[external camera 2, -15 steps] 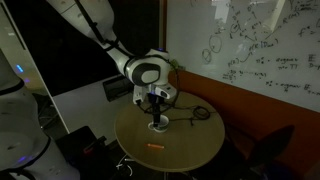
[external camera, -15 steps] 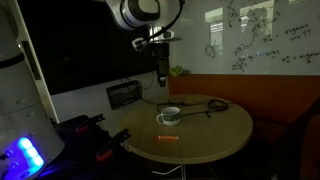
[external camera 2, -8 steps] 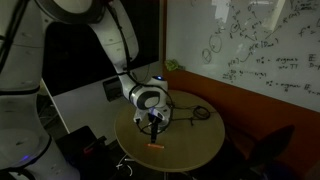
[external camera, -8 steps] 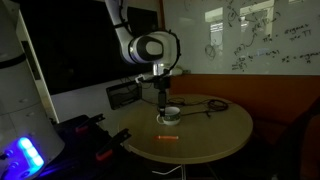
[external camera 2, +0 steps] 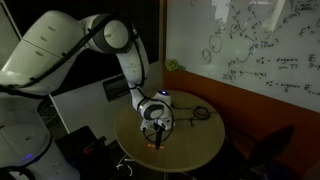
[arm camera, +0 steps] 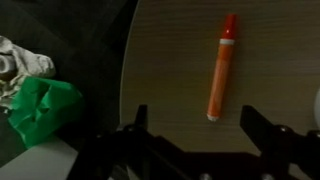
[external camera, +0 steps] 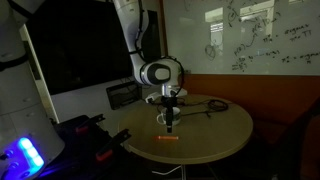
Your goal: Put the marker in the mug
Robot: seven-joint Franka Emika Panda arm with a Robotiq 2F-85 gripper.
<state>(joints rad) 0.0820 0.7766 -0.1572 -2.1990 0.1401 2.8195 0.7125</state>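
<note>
The arm is coming down from high above the mug (external camera: 162, 118) toward the near part of the table (external camera: 215, 125), so the hand (external camera: 170, 127) is now hanging just over the marker (external camera: 169, 138), and the grasp is looking close. Only the wrist view is showing the fingers (arm camera: 140, 118) standing wide apart and empty, with the marker (arm camera: 221, 68) lying flat on the table ahead of them, not yet between them; the mug is lying mostly outside that view.

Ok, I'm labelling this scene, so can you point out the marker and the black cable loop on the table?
marker (arm camera: 220, 70): wrist view, middle of its orange barrel.
black cable loop (external camera: 220, 103): in an exterior view, the end of the loop away from the arm.
</note>
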